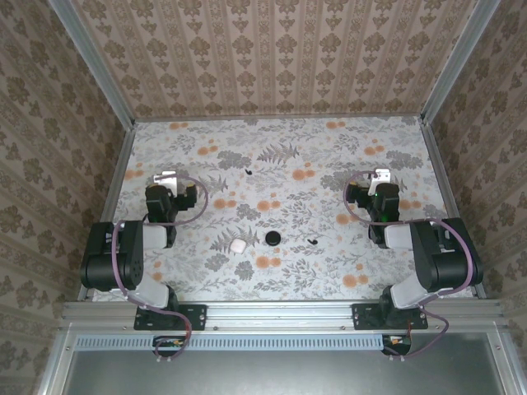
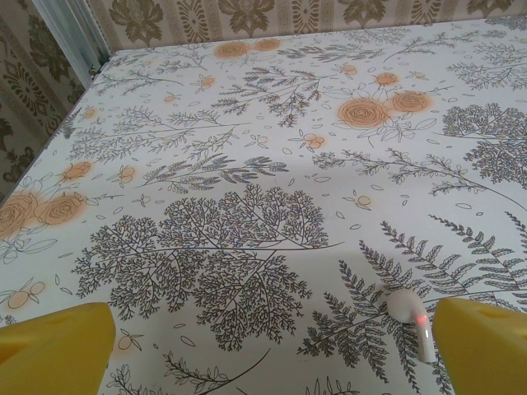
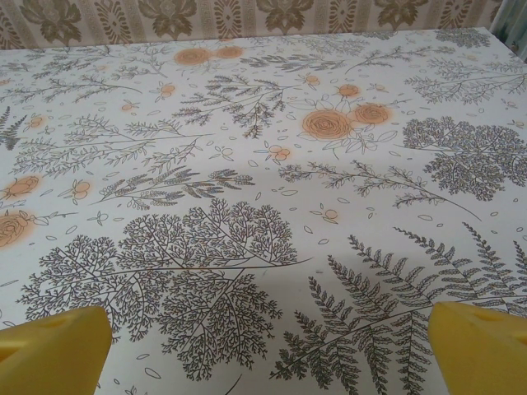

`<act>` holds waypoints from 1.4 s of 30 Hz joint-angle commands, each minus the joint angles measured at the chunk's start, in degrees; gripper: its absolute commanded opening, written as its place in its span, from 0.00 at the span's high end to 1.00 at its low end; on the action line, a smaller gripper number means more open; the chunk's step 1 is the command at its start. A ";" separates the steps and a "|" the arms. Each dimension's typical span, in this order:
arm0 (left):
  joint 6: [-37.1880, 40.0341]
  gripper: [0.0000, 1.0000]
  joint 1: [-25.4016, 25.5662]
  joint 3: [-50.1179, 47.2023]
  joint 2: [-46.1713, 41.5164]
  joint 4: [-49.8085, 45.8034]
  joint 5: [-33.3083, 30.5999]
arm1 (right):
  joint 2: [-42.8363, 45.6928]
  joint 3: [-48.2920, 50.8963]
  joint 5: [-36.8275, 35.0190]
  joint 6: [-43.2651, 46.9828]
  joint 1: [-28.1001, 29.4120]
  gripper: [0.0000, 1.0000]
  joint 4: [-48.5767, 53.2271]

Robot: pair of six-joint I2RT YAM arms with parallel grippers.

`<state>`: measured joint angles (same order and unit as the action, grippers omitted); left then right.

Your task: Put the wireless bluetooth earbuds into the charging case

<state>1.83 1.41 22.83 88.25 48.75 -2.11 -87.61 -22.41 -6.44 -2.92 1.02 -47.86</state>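
On the tabletop [image 1: 329,271], near the middle and toward the arm bases, you've got the charging case [image 1: 272,238]: a black round puck, lying flat. Just left of it, not touching, sits a white pebble-shaped object [image 1: 240,245]. One earbud [image 1: 312,242] is a black speck just right of the case. The other earbud [image 1: 248,173] lies farther back, left of centre, well apart from the case. Both are too small to tell how they lie.

Your left gripper [image 1: 167,177] hangs over the left side of the tabletop, jaws spread wide, gripping nothing. Your right gripper [image 1: 380,175] mirrors it on the right side, also spread wide, gripping nothing. Both sit well apart from the case and the buds.

Left wrist view: yellow fingertips [image 2: 53,350] at the bottom corners. A small white stemmed piece [image 2: 416,322] with a red glow lies on the floral print just beside the right-hand one; can't tell if they touch. Right wrist view: yellow fingertips [image 3: 482,346] at the bottom corners, floral print between them.
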 commanded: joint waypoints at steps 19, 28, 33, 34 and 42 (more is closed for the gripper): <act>0.99 0.00 -0.34 0.58 -0.20 -0.13 0.61 | -0.16 -0.70 0.76 0.72 0.31 0.00 -1.71; 1.07 0.00 0.22 0.41 -4.51 -3.43 -1.10 | 5.05 -1.38 2.14 1.20 0.39 0.00 3.90; -1.87 0.00 0.27 6.43 -14.33 -25.09 -3.14 | 16.30 -12.22 3.11 -3.07 0.39 0.00 35.36; -2.21 0.00 0.34 7.58 -15.92 -28.56 -2.71 | 17.35 -14.39 2.95 -4.92 0.44 0.00 40.68; -7.36 0.00 4.28 16.71 -24.08 -56.27 9.87 | 20.90 -27.16 6.39 -12.08 8.44 0.00 74.09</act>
<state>-2.55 2.98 37.43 65.43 8.54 1.23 -66.67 -48.29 -2.42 -11.97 5.56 6.83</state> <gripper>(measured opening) 0.997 0.999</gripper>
